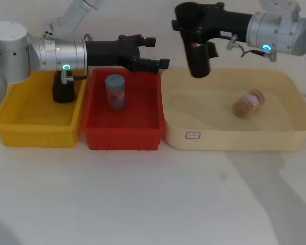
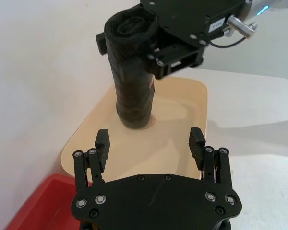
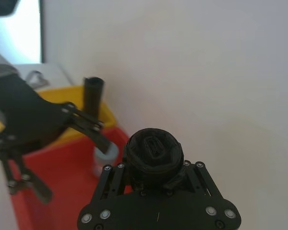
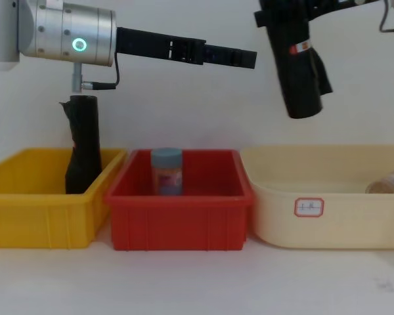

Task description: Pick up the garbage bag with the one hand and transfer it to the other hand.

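While the right hand (image 1: 196, 38) clamps the garbage bag (image 1: 199, 60) above the cream bin (image 1: 290, 138) and the left hand (image 1: 155, 53) gapes wide, a slack grip could drop it.

The head camera looks forward and down over the table (image 1: 143, 204), taking in the yellow bin (image 1: 33, 127), red bin (image 1: 122, 135) and cream tray (image 1: 234, 138) from above. The chest camera sits lower, facing the same three from the side, level with their walls. The left wrist camera looks out past its own fingers (image 2: 102, 143) toward the cream tray, close in. The right wrist camera faces back at the red and yellow bins.
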Action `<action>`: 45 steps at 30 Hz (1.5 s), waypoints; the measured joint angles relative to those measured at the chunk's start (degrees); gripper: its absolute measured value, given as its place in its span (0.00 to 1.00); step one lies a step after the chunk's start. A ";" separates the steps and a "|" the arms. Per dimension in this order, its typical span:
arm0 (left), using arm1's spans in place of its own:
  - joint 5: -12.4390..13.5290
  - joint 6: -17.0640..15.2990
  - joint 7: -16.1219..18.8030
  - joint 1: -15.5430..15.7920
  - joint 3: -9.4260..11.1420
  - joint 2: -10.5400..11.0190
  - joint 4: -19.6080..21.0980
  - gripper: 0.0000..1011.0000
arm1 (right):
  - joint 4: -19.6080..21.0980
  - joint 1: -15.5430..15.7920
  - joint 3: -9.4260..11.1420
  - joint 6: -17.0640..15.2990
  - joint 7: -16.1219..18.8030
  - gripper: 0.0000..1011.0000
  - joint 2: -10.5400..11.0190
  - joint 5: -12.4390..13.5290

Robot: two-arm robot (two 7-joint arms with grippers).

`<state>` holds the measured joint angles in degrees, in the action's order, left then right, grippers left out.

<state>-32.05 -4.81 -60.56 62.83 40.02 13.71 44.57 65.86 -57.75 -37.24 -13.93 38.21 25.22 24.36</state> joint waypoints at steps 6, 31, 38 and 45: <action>0.00 0.00 0.00 0.00 0.00 0.00 0.00 0.99 | 1.22 0.29 0.52 -2.38 -3.83 0.47 1.42 -2.08; 0.00 0.00 0.00 0.00 0.00 0.00 0.00 0.99 | 0.57 -0.61 1.21 -8.21 -13.90 0.99 4.12 -9.01; 0.00 0.00 0.00 0.00 0.00 0.00 0.00 0.99 | 0.36 -0.76 1.25 -8.63 -14.64 0.99 4.32 -9.58; 0.00 0.00 0.00 0.00 0.00 0.00 0.00 0.99 | 0.25 -0.83 1.29 -8.89 -15.06 0.99 4.42 -9.92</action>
<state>-32.05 -4.80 -60.56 62.83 40.02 13.71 44.57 66.11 -58.57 -35.94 -22.82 23.15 29.65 14.44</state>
